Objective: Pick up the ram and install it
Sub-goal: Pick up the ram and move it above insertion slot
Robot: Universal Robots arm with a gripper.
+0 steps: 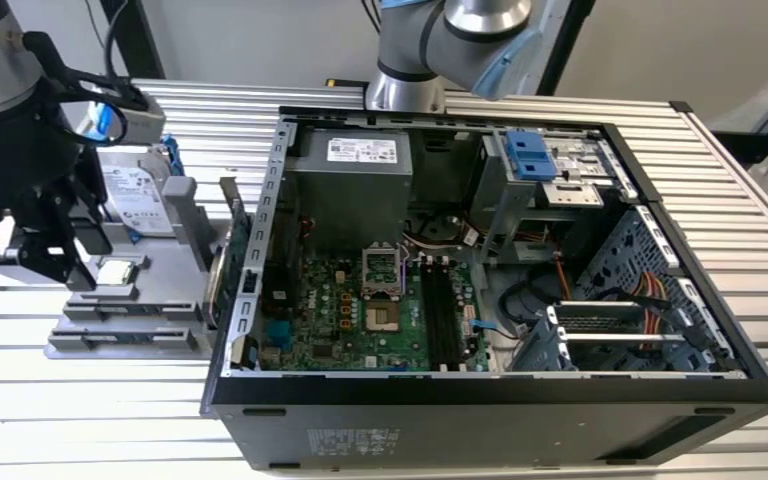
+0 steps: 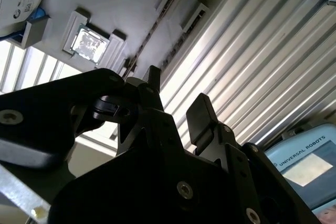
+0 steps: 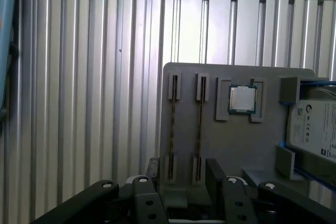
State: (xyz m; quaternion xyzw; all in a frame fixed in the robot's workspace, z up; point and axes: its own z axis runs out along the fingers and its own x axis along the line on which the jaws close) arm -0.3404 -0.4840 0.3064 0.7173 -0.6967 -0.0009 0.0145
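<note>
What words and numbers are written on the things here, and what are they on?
Hard drive: a pale label with print and small symbols, too small to read.
White sticker on the metal box inside the computer case: print too small to read.
Grey sticker on the case's outer wall: too small to read.
Blue device in the second wrist view: a maker's name in dark letters, not quoted.

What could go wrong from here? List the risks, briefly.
The open gripper hangs over the grey holder, where the ram stands edge-on beside a second thin stick; closing off-centre may catch both. The CPU sits beside them, so a drifting descent could knock it.
</note>
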